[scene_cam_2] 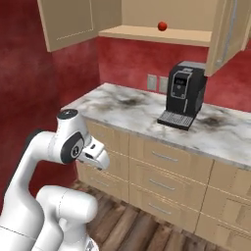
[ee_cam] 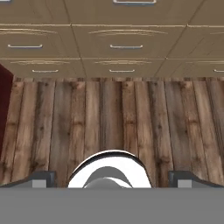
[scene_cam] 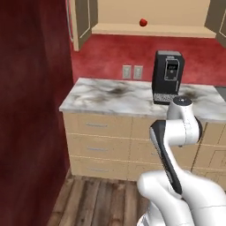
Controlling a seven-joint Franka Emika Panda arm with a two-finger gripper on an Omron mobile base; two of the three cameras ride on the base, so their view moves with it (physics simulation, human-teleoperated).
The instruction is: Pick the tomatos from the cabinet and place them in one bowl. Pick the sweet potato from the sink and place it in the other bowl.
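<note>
One small red tomato [scene_cam: 143, 22] [scene_cam_2: 162, 26] lies on the lower shelf of the cabinet [scene_cam: 150, 30], a light tan wall cabinet [scene_cam_2: 73, 22] whose doors stand swung open. My arm is folded low in front of the base, well below and in front of the shelf. In the hand view my gripper [ee_cam: 113, 179] points down at the wood floor. Its two dark fingertips [ee_cam: 41, 178] stand far apart, open, with nothing between them.
A black coffee machine [scene_cam: 167, 77] [scene_cam_2: 184, 95] stands on the marble counter [scene_cam: 110, 97] under the cabinet. Tan drawers [ee_cam: 122, 46] with short handles run below the counter. A dark red wall [scene_cam: 31, 110] closes the left side. Plank floor [ee_cam: 113, 113] lies before the drawers.
</note>
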